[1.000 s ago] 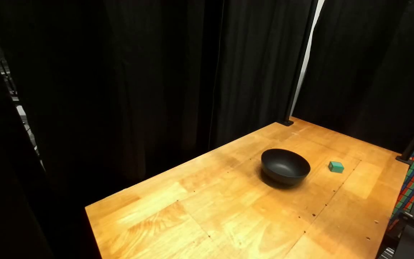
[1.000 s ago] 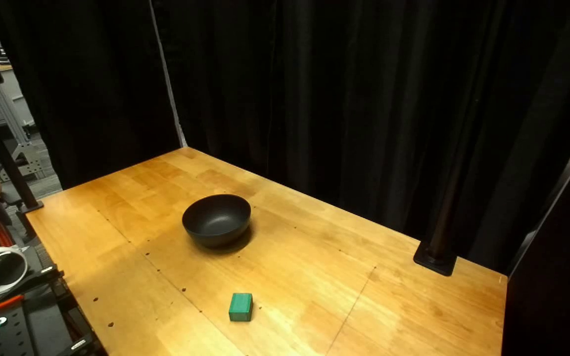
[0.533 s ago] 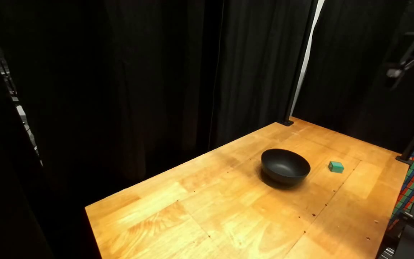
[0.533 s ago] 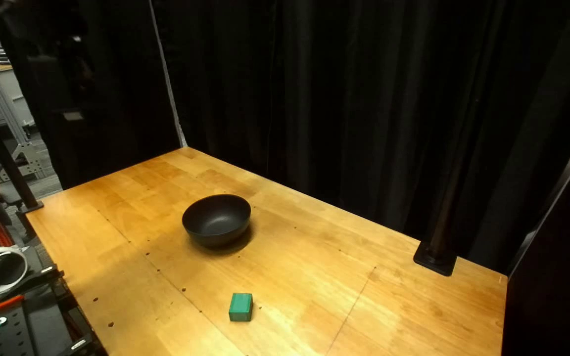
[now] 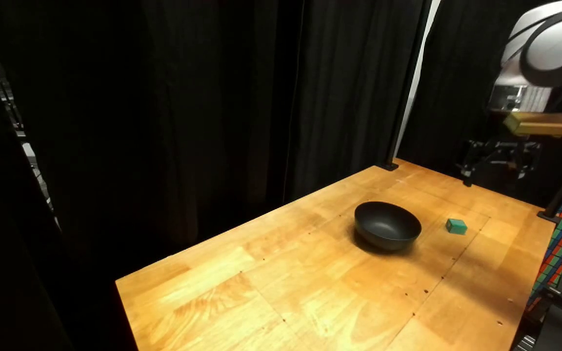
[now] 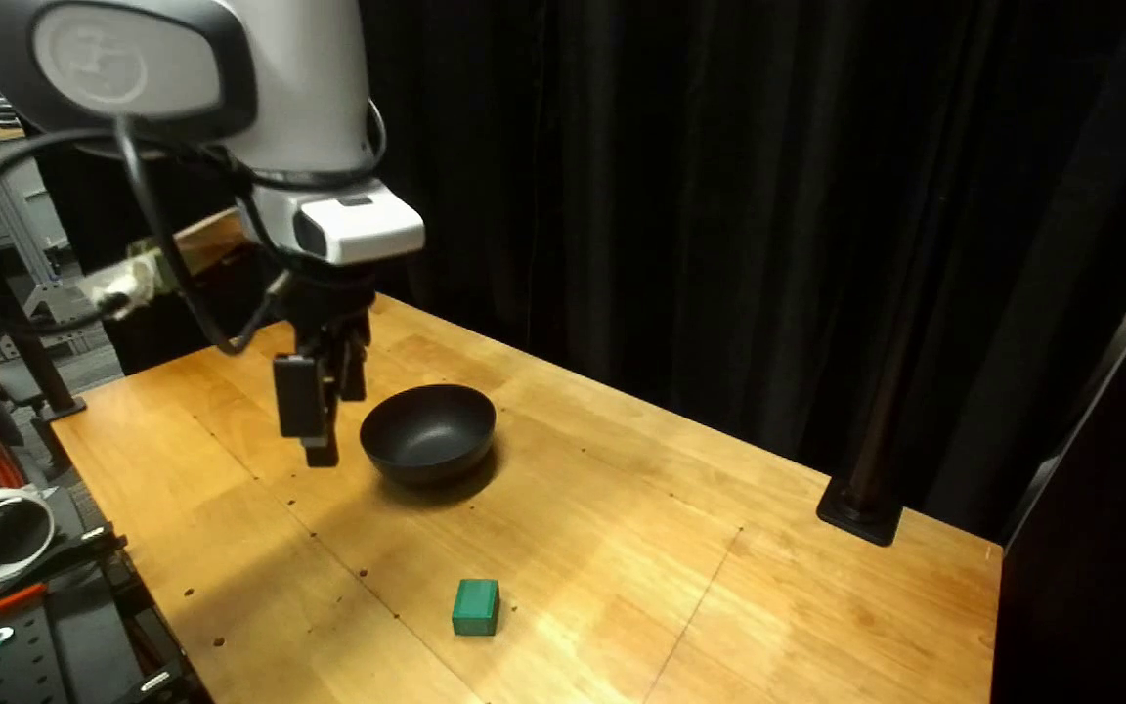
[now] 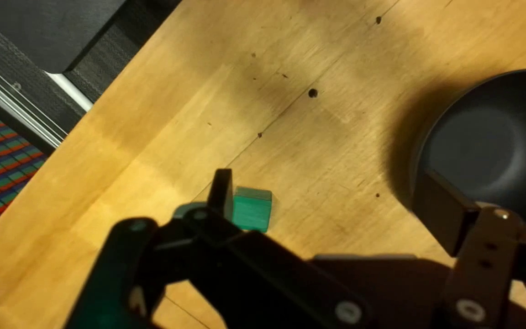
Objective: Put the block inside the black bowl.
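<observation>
Jaws wide apart, a robot gripper (image 7: 331, 201) hangs before us above a wooden table (image 6: 602, 548) edged by black curtains (image 6: 671, 196). The green block (image 6: 475, 607) (dwarfed by its neighbor) rests on the table, apart from the black bowl (image 6: 428, 430), which stands upright nearby.

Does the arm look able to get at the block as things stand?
Likely yes: the jaws stand open, and nothing lies on or against the block. The bowl sits apart from it. In the wrist view the block shows close to one jaw, so a sideways shift before lowering seems wise.
</observation>
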{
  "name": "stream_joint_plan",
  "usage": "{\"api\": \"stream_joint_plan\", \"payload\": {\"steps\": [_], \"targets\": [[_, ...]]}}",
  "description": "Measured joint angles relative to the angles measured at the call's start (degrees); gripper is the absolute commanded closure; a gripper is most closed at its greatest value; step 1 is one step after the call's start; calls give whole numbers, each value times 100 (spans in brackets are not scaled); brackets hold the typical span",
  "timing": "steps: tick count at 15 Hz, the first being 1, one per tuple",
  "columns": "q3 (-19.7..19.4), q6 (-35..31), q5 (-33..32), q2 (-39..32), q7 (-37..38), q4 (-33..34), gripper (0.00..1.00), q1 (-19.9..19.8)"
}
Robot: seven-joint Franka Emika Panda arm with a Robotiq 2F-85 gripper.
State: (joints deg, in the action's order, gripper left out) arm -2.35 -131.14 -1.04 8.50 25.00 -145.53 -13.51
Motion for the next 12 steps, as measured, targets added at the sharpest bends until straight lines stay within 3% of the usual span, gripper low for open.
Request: {"api": "stream_joint_plan", "payload": {"steps": [6,12], "targets": [[-477,-1042,277,-1750,111,655,0,4],[-669,-1289,970,-3059,59,1419,0,4]]}}
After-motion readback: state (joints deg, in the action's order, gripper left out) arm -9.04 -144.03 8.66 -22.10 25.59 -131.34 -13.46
